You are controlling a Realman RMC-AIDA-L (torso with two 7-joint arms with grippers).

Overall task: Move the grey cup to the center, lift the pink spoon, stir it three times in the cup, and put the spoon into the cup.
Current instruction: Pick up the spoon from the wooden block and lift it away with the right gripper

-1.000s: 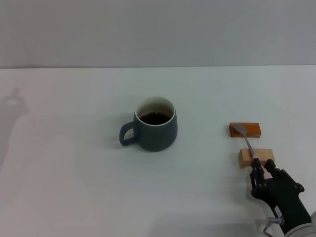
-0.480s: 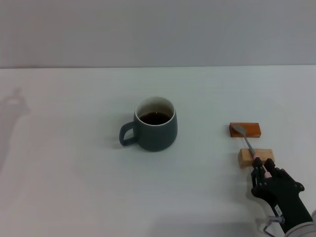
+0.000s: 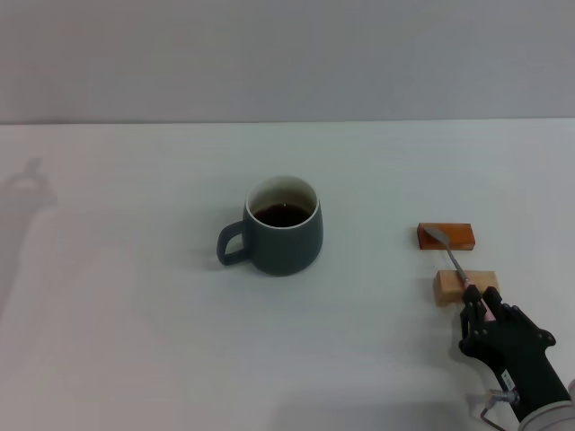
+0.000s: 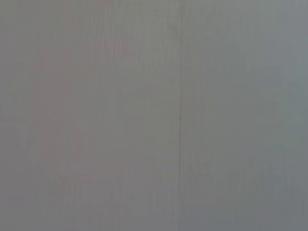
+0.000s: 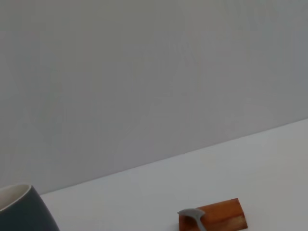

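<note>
Resting across two wooden blocks (image 3: 446, 236), one pink spoon (image 3: 454, 261); right gripper (image 3: 481, 310) jaws are part open around its handle; one grey cup (image 3: 282, 225).

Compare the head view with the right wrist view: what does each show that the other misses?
Only the head view shows the right gripper at the pink spoon's handle, the lighter wooden block under the spoon's handle, and the grey cup's loop handle and dark liquid. The right wrist view shows more of the wall above the table's far edge. Both show the white table, part of the grey cup, the spoon's metal bowl and the darker orange block it rests on. The left gripper appears in neither.
</note>
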